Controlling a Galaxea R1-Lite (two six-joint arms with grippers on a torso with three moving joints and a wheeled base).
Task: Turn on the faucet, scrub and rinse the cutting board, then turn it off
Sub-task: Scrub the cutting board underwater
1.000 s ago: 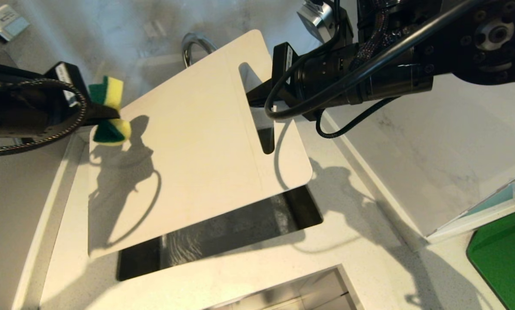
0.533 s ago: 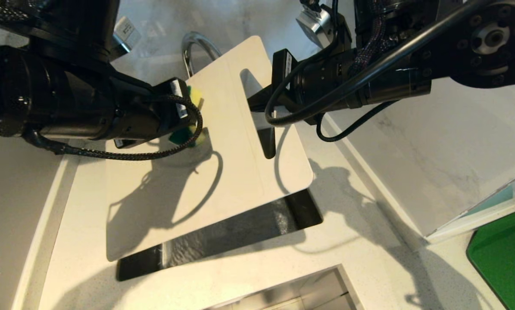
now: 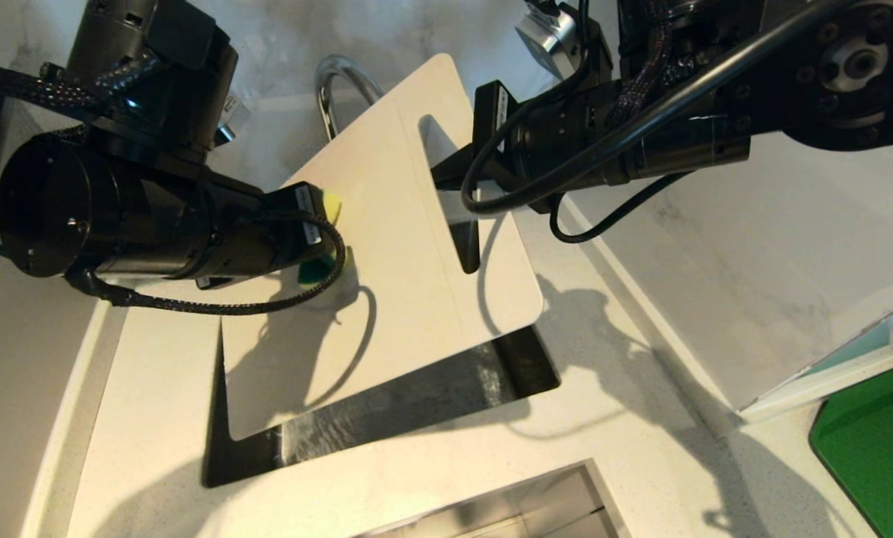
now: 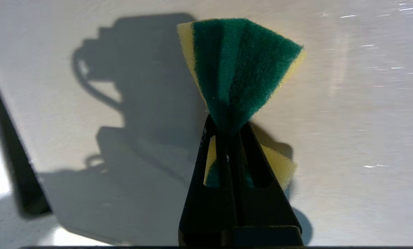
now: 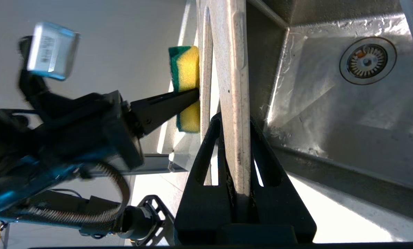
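The board [image 3: 386,254] hangs tilted over the sink [image 3: 416,403], which is sunk into the table [image 3: 640,418]. The faucet [image 3: 334,82] rises behind the board. The right pincer [image 5: 239,138] grips the board's slotted end from the right. The left pincer [image 4: 228,128] comes from the left, pressing a sponge [image 3: 330,239] against the board's face. A mat [image 3: 876,441] lies far right on the table.

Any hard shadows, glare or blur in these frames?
Head view: hard arm and cable shadows fall across the cutting board. Left wrist view: the sponge is sharp, with glare streaks on the wet board beside it. Right wrist view: the left arm is motion-blurred; bright glare on the counter.
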